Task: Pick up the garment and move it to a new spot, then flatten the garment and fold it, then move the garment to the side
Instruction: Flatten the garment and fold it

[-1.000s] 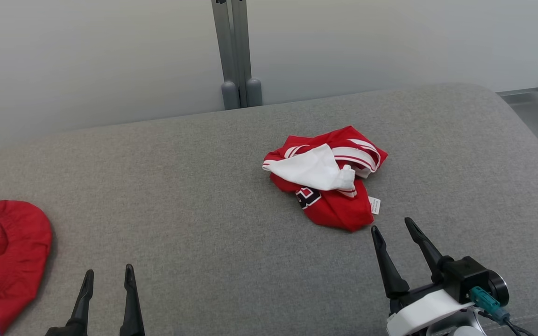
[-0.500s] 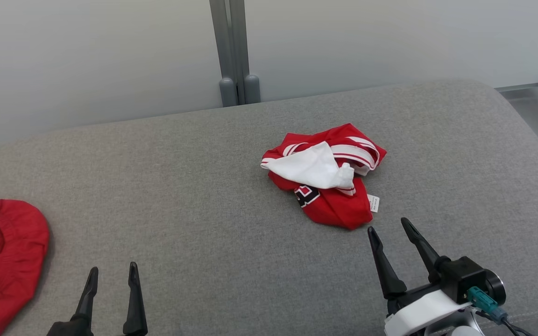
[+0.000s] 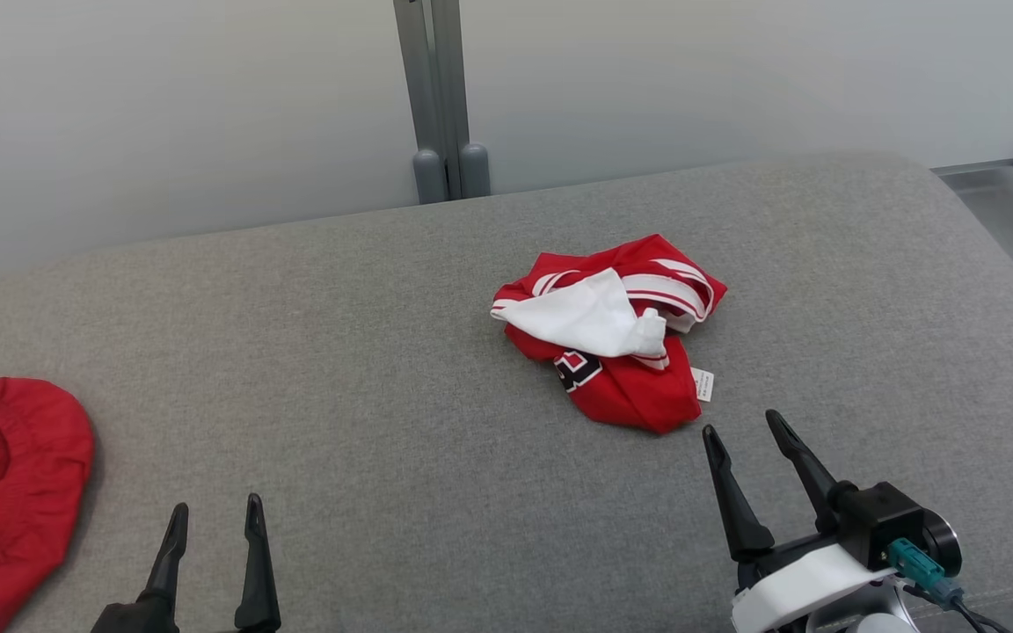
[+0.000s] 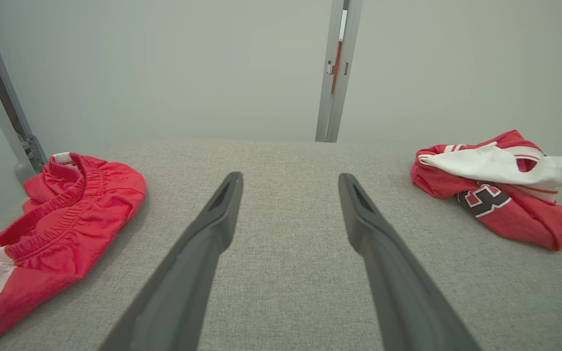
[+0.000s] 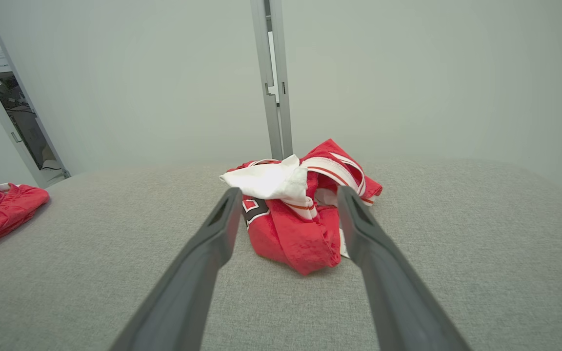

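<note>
Currently at pre-grasp, nothing picked yet. Seeing the garment [image 3: 616, 338] crumpled in a red-and-white heap right of centre on the grey table [image 3: 366, 352], with a white tag [image 3: 705, 384] sticking out on its near side. Reading the right gripper [image 3: 739, 423] as spread wide and empty, parked just short of the heap's near edge and lined up on it in the right wrist view. Reading the left gripper [image 3: 215, 503] as spread and empty too, low at the near left, well apart from the heap. Treating the second red garment [image 3: 14, 466] at the table's left edge as not the target, by judgement.

To do the pick well:
- Go forward and down with the right, straddling a raised fold rather than a flat edge.
- Aim for the near red bulge to catch few layers.
- Avoid pinching the tag alone; likely to slip.
- Stop before digging the fingers into the padding.
- Close fully, then lift straight up to let the cloth hang open.
- Set down away from the second red garment.
- Save the left for flattening.
</note>
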`<state>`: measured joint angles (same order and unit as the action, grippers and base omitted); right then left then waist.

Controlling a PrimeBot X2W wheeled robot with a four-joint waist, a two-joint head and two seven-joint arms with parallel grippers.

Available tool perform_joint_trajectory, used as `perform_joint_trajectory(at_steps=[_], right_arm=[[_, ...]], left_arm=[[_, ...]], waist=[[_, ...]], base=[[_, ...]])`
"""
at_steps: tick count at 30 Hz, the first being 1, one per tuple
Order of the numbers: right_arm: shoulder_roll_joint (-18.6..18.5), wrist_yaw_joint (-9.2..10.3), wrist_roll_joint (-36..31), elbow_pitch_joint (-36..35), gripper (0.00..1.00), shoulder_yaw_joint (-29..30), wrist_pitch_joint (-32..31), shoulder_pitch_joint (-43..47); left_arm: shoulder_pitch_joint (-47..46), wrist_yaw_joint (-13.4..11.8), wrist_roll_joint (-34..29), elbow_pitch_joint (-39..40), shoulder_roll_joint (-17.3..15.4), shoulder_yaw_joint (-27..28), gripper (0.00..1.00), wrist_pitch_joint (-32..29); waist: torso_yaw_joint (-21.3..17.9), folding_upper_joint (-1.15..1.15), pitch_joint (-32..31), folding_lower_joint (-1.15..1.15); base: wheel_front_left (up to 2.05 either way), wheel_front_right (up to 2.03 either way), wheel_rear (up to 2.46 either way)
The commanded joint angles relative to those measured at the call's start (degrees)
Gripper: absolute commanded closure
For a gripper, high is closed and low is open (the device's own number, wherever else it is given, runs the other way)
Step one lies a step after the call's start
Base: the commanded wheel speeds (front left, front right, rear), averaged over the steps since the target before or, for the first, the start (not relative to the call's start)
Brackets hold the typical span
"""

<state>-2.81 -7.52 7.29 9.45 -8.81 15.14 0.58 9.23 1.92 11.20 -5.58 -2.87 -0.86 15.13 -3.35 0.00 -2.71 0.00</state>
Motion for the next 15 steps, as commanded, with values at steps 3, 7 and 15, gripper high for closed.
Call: perform_joint_trajectory(at_steps=[3,7,15], right_arm=[[-0.1,0.06,0.4,0.2,0.00,0.5,0.0,0.1],[-0.1,0.06,0.9,0.5,0.00,0.8,0.0,0.0],[-0.1,0.06,1.3,0.6,0.00,1.1,0.0,-0.1]], left_arm=[[-1.0,-0.4,-0.1,-0.1,0.0,-0.1,0.00,0.0],[-1.1,-0.5,0.1,-0.2,0.0,-0.2,0.00,0.0],[-1.3,-0.7,0.2,-0.4,0.0,-0.4,0.00,0.0]], waist=[[0.1,0.00,0.0,0.00],[0.1,0.00,0.0,0.00],[0.1,0.00,0.0,0.00]], base=[[0.00,0.00,0.00],[0.00,0.00,0.00],[0.00,0.00,0.00]])
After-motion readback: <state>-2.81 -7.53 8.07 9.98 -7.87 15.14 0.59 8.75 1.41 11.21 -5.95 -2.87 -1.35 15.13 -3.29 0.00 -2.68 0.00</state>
